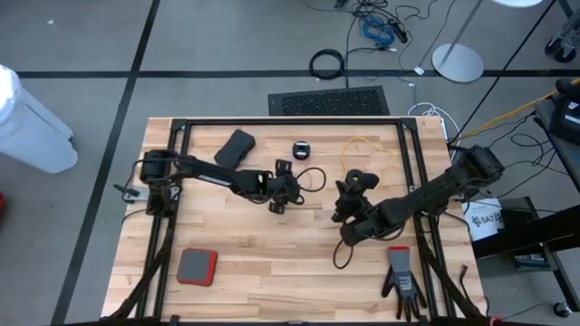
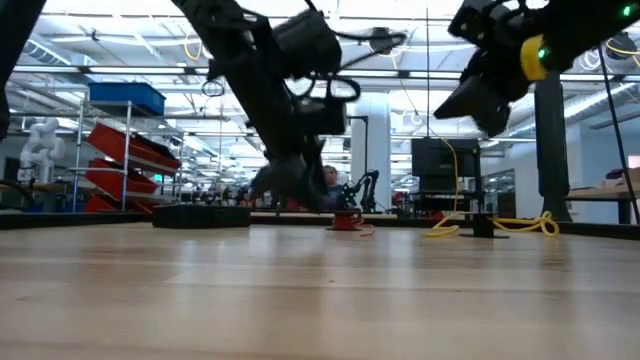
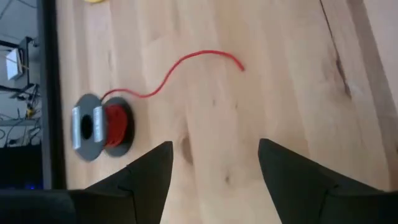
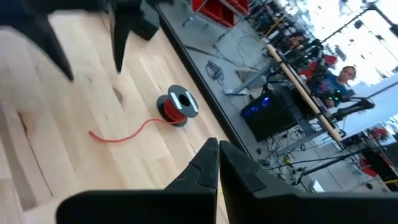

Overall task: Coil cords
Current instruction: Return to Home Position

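A thin red cord (image 3: 186,62) lies loose on the wooden table, running from its small black reel (image 3: 96,127), which rests on its side near the far edge (image 1: 302,149). My left gripper (image 3: 214,168) hovers open above bare wood beside that cord, with nothing between its fingers (image 1: 292,187). The yellow cord (image 1: 367,149) lies in a loose loop at the far right, with its black reel (image 2: 483,225) on the table. My right gripper (image 4: 218,163) is shut, raised above the table near the yellow cord (image 1: 344,193), and faces the red reel (image 4: 178,106).
A black case (image 1: 234,148) lies at the far left. A red and grey pad (image 1: 196,266) sits at the near left and a black glove (image 1: 401,282) at the near right. Black frame rails (image 1: 290,121) run along the table's far edge and sides.
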You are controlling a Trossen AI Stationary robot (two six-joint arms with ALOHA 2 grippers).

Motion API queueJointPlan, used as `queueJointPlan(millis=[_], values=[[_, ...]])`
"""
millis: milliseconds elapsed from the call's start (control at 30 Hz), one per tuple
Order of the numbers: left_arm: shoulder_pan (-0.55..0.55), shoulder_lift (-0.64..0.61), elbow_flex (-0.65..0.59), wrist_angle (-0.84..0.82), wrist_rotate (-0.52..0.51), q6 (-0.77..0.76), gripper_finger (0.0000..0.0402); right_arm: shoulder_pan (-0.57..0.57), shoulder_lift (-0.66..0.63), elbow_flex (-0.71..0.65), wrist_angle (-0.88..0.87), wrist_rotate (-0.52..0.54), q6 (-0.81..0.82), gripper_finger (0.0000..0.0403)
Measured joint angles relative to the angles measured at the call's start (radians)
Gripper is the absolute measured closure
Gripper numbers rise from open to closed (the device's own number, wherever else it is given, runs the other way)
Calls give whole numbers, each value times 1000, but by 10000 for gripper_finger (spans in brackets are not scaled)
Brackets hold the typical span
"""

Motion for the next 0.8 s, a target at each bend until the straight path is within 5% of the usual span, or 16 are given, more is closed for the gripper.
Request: queueJointPlan(millis=[233, 567, 800], values=[[-15, -139, -5, -82, -13, -50, 157, -28, -213, 0, -34, -120, -197, 403], [-44, -479, -157, -49, -1, -99, 158, -86, -585, 0, -8, -557, -494, 403], [-65, -758, -335, 45, 5, -159, 158, -86, -758, 0, -1, -710, -600, 403]])
